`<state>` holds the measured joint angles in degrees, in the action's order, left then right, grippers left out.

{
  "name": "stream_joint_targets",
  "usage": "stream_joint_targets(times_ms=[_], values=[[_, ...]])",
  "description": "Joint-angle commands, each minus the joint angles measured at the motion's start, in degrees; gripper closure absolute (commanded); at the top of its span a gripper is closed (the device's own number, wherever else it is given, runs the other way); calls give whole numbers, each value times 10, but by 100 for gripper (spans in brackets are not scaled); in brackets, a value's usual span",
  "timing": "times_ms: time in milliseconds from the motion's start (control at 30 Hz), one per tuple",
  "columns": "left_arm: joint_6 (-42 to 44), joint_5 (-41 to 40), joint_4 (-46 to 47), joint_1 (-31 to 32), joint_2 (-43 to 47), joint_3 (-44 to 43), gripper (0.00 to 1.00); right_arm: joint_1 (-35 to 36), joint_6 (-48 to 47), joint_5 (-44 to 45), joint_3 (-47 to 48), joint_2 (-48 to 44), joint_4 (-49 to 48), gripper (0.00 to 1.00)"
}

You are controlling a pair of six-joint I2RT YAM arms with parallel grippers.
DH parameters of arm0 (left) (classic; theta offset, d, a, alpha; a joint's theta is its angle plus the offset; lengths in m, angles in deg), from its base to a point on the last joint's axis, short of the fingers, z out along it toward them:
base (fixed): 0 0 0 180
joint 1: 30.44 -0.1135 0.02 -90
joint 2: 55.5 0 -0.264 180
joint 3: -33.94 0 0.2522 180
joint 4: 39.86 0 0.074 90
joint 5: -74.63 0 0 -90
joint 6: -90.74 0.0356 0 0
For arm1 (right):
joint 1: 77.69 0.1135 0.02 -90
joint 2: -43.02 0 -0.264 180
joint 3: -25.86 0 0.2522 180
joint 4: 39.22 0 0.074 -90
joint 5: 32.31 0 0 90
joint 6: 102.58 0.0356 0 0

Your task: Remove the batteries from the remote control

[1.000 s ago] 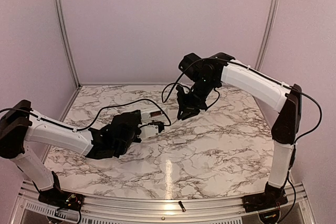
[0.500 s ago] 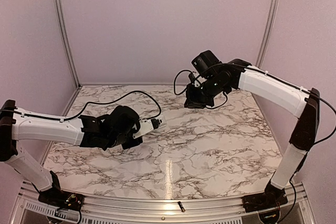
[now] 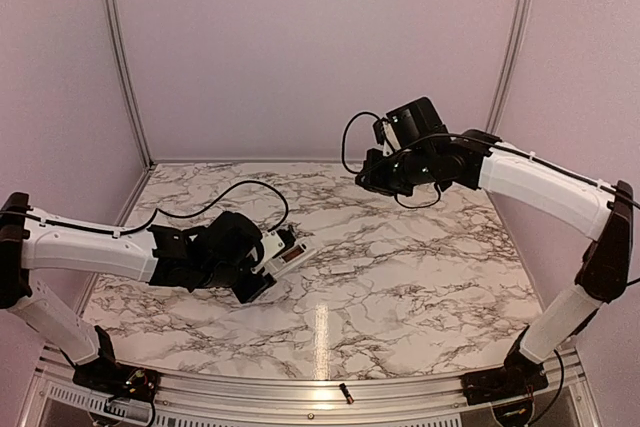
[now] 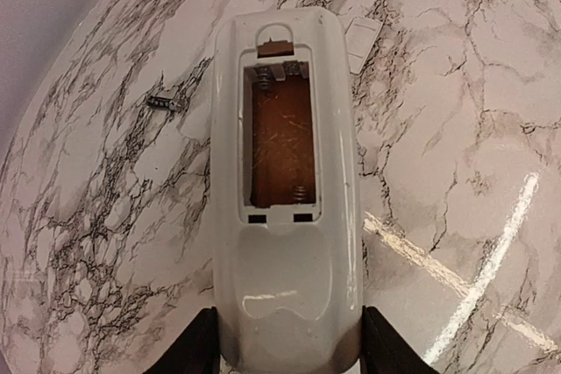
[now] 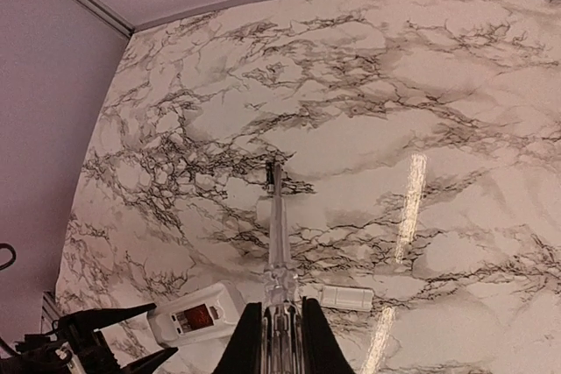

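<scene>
Left claw (image 4: 289, 345) around glossy, rounded remote control (image 4: 282, 291)

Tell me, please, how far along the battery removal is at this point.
Done: the remote control shows an open, empty compartment with bare springs; its cover and one battery lie on the table, and another small dark cylinder, probably the second, sits at the near edge. In hand: the left gripper holds the remote. Left: apparently just putting it down.
</scene>
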<state>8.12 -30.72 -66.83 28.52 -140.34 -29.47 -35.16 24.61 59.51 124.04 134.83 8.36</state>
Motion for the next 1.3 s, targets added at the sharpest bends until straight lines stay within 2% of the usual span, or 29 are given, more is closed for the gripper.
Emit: stream_joint_targets(times_ms=[0,200,467,800,933,1000,1267], values=[[-102,19,18,-3,-3,26,100,3,-20,54,-22,-57,-85,100],[-163,29,40,-5,-18,59,100,12,-58,98,-56,-102,-131,100],[-200,32,53,-20,-55,77,98,33,-119,154,-64,-134,-173,100],[-224,37,68,-28,-81,86,90,35,-114,179,-98,-177,-168,100],[-229,37,69,-28,-83,85,78,35,-118,188,-108,-190,-166,100],[-234,38,70,-28,-83,86,67,35,-120,191,-111,-194,-165,100],[-242,43,77,-28,-66,90,37,35,-126,196,-122,-207,-165,100]])
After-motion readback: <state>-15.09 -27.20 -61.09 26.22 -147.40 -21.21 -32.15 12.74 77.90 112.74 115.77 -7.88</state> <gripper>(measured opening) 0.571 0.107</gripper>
